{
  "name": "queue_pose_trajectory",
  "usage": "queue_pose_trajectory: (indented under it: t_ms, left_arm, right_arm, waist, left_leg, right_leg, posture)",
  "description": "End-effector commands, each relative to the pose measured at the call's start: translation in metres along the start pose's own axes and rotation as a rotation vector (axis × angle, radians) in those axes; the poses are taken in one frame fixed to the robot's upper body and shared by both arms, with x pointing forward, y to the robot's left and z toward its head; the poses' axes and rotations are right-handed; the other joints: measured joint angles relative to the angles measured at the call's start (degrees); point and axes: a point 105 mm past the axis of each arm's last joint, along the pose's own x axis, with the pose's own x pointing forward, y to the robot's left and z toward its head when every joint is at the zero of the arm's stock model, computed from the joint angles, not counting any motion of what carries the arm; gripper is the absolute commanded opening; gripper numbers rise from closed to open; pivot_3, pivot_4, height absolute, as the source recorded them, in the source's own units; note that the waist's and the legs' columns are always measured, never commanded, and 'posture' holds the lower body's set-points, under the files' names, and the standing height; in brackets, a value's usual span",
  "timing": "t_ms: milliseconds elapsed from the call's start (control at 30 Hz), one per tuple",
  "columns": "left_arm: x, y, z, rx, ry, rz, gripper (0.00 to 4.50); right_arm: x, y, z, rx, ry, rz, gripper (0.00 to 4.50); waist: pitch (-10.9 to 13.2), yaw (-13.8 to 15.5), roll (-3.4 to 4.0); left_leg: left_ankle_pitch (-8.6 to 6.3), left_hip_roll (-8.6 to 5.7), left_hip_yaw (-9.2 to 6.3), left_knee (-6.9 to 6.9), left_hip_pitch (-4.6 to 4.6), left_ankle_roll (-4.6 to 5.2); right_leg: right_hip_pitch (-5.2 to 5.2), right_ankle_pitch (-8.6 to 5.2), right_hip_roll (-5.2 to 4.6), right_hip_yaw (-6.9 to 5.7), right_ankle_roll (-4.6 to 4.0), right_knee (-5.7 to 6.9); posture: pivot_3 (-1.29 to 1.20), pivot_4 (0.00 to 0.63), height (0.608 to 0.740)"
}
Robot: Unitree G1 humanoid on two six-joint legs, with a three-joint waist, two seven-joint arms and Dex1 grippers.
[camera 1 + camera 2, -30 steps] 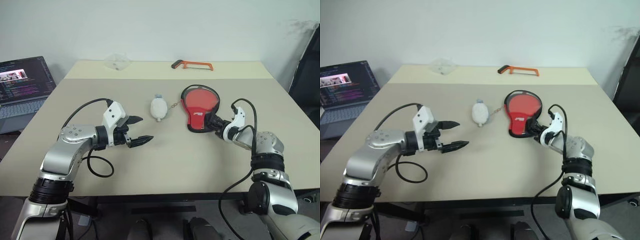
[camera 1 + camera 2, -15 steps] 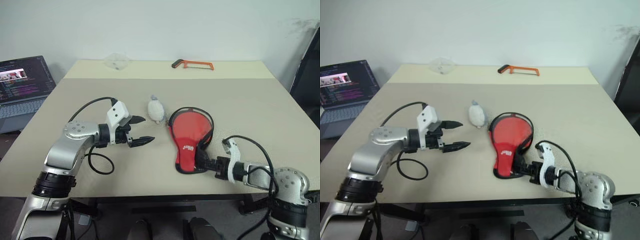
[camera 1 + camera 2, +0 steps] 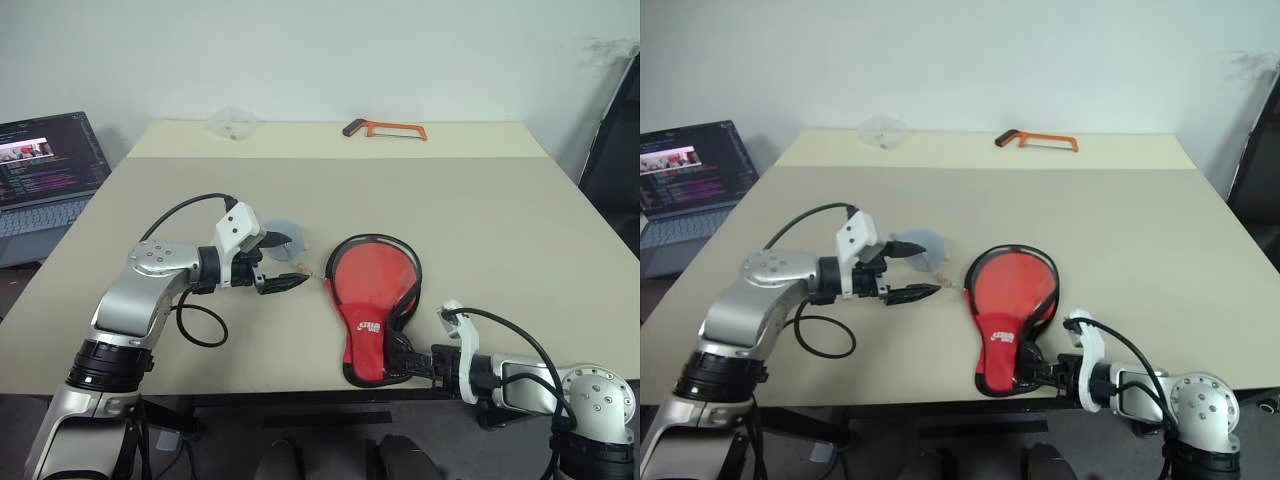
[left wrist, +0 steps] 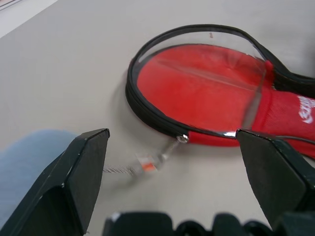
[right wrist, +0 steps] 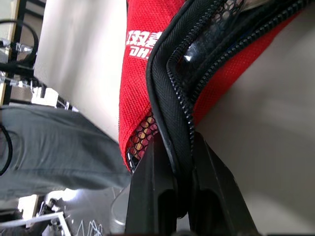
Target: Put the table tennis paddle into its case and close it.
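right gripper (image 5: 172, 162) pinches the case (image 3: 372, 290) by its handle end; left gripper (image 3: 283, 262), fingers wide and empty, hovers beside its round end. next, likely closing the case.

I look down over a wide beige table (image 3: 300, 190) that stands against a plain pale wall (image 3: 320, 50). To my left, beside the table, an open laptop (image 3: 45, 165) with a lit screen sits on a lower surface. At my far right, a dark upright object (image 3: 615, 150) leans near the wall.
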Motion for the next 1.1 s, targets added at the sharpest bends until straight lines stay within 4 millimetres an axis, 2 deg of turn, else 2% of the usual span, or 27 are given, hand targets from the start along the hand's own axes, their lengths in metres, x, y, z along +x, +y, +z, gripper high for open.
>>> queue_pose_trajectory:
  t_ms: [33, 200, 300, 467, 533, 633, 733, 833, 933, 1000, 1100]
  left_arm:
    - [-0.004, 0.004, 0.01, 0.037, -0.022, 0.021, 4.5]
    - [-0.005, 0.004, 0.009, 0.039, -0.017, 0.025, 4.5]
    - [-0.005, 0.004, 0.009, 0.04, -0.016, 0.028, 4.5]
    - [-0.004, 0.005, 0.008, 0.043, -0.013, 0.031, 4.5]
    - [-0.004, 0.007, 0.008, 0.043, -0.015, 0.035, 4.5]
    - [-0.005, 0.01, 0.008, 0.045, -0.014, 0.045, 4.5]
    - [-0.008, 0.015, 0.009, 0.045, -0.022, 0.068, 4.5]
    - [-0.011, 0.025, 0.014, 0.04, -0.044, 0.107, 4.5]
    - [-0.011, 0.039, 0.02, 0.026, -0.069, 0.157, 4.5]
    - [-0.01, 0.049, 0.023, 0.022, -0.076, 0.185, 4.5]
    - [-0.004, 0.062, 0.022, 0.044, -0.045, 0.217, 4.5]
  right_arm:
    - [0.002, 0.014, -0.008, -0.027, 0.041, 0.058, 0.02]
    - [0.003, 0.009, -0.005, -0.036, 0.043, 0.015, 0.02]
    - [0.001, 0.006, 0.009, -0.095, -0.003, -0.044, 0.02]
    - [-0.006, 0.0, 0.018, -0.109, -0.015, -0.069, 1.55]
    - [-0.015, -0.003, 0.024, -0.147, -0.014, -0.092, 2.16]
    - [-0.04, -0.009, 0.037, -0.244, -0.006, -0.149, 3.24]
    - [-0.073, -0.017, 0.05, -0.394, 0.013, -0.246, 4.33]
    - [-0.093, -0.011, 0.077, -0.563, -0.052, -0.251, 4.46]
    - [-0.082, 0.016, 0.112, -0.771, -0.221, -0.174, 4.46]
    - [-0.053, 0.03, 0.135, -0.864, -0.346, -0.158, 4.46]
    - [-0.004, 0.033, 0.15, -0.901, -0.437, -0.173, 4.46]
  waist:
    - [0.0, 0.0, 0.0]
    - [0.0, 0.0, -0.01]
    - [0.0, 0.0, -0.01]
    - [0.0, 0.0, -0.01]
    - [0.0, 0.0, -0.01]
    - [0.0, 0.2, -0.02]
    - [0.0, 0.4, -0.02]
    - [0.0, 0.6, -0.03]
    - [0.0, 0.2, -0.07]
    - [0.0, -0.1, -0.1]
    - [-0.1, -0.1, -0.15]
  left_leg:
    - [0.0, 0.0, 0.0, 0.0, 0.0, 0.0]
    - [0.0, 0.0, 0.0, 0.0, 0.0, 0.0]
    - [0.0, 0.0, 0.0, 0.0, 0.01, 0.0]
    - [0.0, -0.01, 0.0, 0.04, 0.0, 0.0]
    - [0.0, -0.01, 0.01, 0.06, 0.0, 0.0]
    - [0.0, -0.03, 0.02, 0.08, 0.0, 0.01]
    - [0.01, -0.07, 0.07, 0.09, -0.04, 0.01]
    - [0.0, -0.05, 0.07, 0.07, -0.04, 0.01]
    - [0.0, 0.0, 0.04, 0.08, 0.0, 0.01]
    - [0.0, 0.0, -0.01, 0.1, 0.03, 0.01]
    - [0.01, -0.01, -0.21, 0.2, 0.06, 0.01]
  right_leg:
    - [0.0, 0.0, 0.0, 0.0, 0.0, 0.0]
    - [0.0, 0.0, 0.0, 0.0, 0.0, 0.0]
    - [0.0, 0.0, 0.0, 0.01, 0.01, -0.01]
    - [0.03, 0.03, -0.01, 0.02, 0.06, -0.01]
    - [0.03, 0.04, -0.02, 0.04, 0.08, -0.02]
    - [0.06, 0.05, -0.04, 0.03, 0.11, -0.06]
    - [0.05, 0.07, -0.11, 0.05, 0.15, -0.16]
    - [0.08, 0.07, -0.11, 0.02, 0.16, -0.3]
    - [0.08, 0.11, -0.01, 0.04, 0.19, -0.29]
    - [0.08, 0.18, 0.05, 0.06, 0.22, -0.26]
    - [0.07, 0.32, 0.22, 0.14, 0.23, -0.23]
  posture:
    - [0.0, 0.15, 0.74]
    - [0.0, 0.15, 0.74]
    - [0.0, 0.15, 0.74]
    - [0.0, 0.15, 0.74]
    - [0.0, 0.15, 0.74]
    - [0.0, 0.15, 0.74]
    - [0.0, 0.15, 0.74]
    - [0.0, 0.15, 0.74]
    - [0.0, 0.15, 0.74]
    - [0.0, 0.15, 0.74]
    - [0.0, 0.15, 0.74]
